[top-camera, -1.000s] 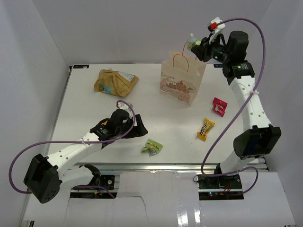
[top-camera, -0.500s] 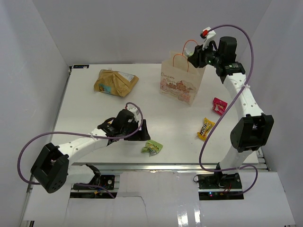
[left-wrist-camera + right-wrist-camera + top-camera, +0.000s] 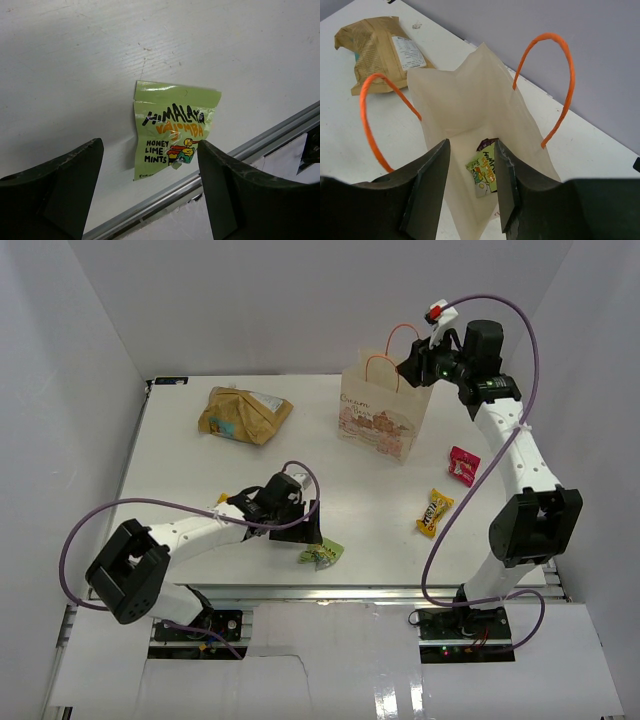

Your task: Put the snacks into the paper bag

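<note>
- Beige paper bag (image 3: 385, 410) stands upright at the back of the table (image 3: 200, 480); a green packet (image 3: 485, 167) lies on its floor.
- Right gripper (image 3: 472, 190) hangs over the bag's mouth, jaws partly apart, holding nothing.
- Left gripper (image 3: 148, 155) is spread wide and empty above a second green packet (image 3: 172, 127) by the near edge.
- Tan bag (image 3: 243, 414), yellow bar (image 3: 434, 512) and red-pink packet (image 3: 463, 464) lie on the table.

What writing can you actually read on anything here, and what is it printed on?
"HIMALAYA": across the top of the green packet.
"HONEY LIME MINTS": lower left of that same packet. The orange word between the two is not clear enough to quote.
Paper bag: the front lettering begins "Cream"; the rest is too small to read.
Tan bag: the fine print is too small to read.
Yellow bar, red-pink packet and packet inside the bag: the print is blurred.
</note>
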{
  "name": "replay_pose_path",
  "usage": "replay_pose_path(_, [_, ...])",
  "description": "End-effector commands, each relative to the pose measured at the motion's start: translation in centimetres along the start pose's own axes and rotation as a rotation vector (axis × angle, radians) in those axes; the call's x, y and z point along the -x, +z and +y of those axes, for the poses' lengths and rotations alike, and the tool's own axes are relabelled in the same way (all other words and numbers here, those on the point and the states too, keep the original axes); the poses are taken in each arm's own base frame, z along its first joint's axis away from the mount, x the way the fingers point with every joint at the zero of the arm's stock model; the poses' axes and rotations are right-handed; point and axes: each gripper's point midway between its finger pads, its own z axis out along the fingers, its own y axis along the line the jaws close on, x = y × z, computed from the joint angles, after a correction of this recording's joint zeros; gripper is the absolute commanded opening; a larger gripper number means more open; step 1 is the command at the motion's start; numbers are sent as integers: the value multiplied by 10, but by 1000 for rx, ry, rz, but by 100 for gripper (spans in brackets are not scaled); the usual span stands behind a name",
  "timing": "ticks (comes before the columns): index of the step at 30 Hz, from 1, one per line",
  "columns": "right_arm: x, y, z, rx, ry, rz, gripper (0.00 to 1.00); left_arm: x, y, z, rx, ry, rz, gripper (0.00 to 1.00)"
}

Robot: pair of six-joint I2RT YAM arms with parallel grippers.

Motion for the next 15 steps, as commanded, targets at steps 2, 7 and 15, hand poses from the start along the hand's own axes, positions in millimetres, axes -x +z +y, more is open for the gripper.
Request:
replay_pose_path(2, [25,-20,8,7,-45,-60,47,8,-1,-8,27,45,-9,86])
replay_pose_path(7, [13,-31,8,0,-34,-41,47,1,9,-12,65,80,39,81])
replay_pose_path(15, [-14,-59,3,-30,3,-4,47,-21,28,-8,159,118,192,65])
